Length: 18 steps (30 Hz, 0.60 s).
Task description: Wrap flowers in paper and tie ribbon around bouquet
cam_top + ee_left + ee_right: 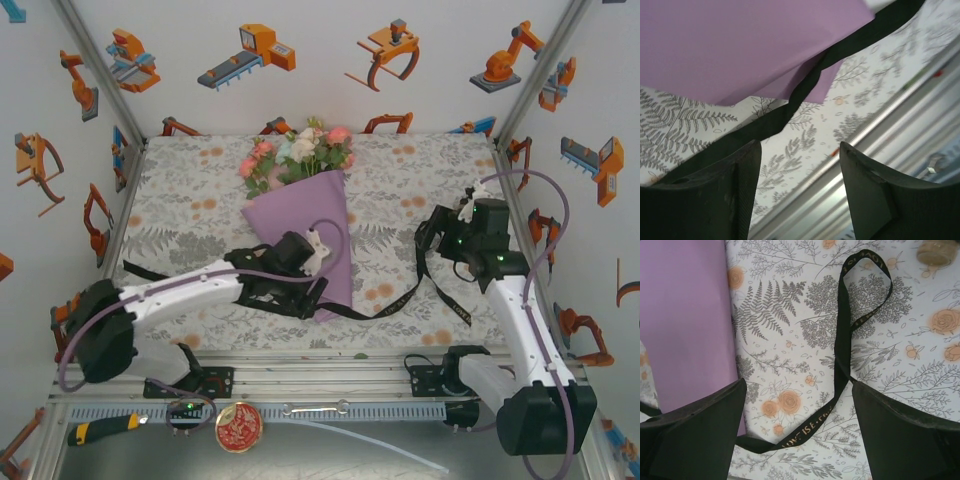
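Limp black ribbon [841, 340] touches lilac bouquet [305, 215]; left end effector [799, 150], right end effector [797, 386] released

On table: one bouquet [300, 150], one lilac paper [300, 210] wrap, one black ribbon [841, 340]; two arms, left arm [180, 290], right arm [522, 310]. Near edge: one yellow-handled tool [100, 428], one red disc [238, 427].

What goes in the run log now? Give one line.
left gripper open | right gripper open | bouquet wrapped | black ribbon slack on tablecloth
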Each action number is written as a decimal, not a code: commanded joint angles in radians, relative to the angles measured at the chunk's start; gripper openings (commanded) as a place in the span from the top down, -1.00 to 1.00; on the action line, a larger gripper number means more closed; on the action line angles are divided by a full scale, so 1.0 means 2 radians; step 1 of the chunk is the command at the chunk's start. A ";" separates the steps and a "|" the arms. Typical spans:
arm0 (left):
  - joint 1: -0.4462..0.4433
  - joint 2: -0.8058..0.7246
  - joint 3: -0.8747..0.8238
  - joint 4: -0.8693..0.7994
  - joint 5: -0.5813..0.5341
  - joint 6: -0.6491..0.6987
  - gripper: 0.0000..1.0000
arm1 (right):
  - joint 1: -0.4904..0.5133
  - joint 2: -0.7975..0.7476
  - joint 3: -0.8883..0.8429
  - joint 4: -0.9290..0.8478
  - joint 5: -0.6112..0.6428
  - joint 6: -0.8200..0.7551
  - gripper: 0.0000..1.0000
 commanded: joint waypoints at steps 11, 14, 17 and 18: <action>-0.006 0.066 -0.012 -0.005 -0.024 0.036 1.00 | -0.002 -0.021 -0.005 -0.001 -0.017 0.010 -0.54; -0.005 0.054 -0.022 -0.042 -0.039 0.021 0.97 | -0.002 -0.020 -0.006 -0.001 -0.016 0.013 -0.53; -0.008 0.025 -0.038 -0.055 -0.034 -0.001 0.90 | -0.002 -0.021 -0.003 -0.004 -0.016 0.014 -0.53; -0.008 0.014 -0.042 -0.065 -0.052 -0.018 0.90 | -0.002 -0.021 -0.001 -0.006 -0.015 0.014 -0.53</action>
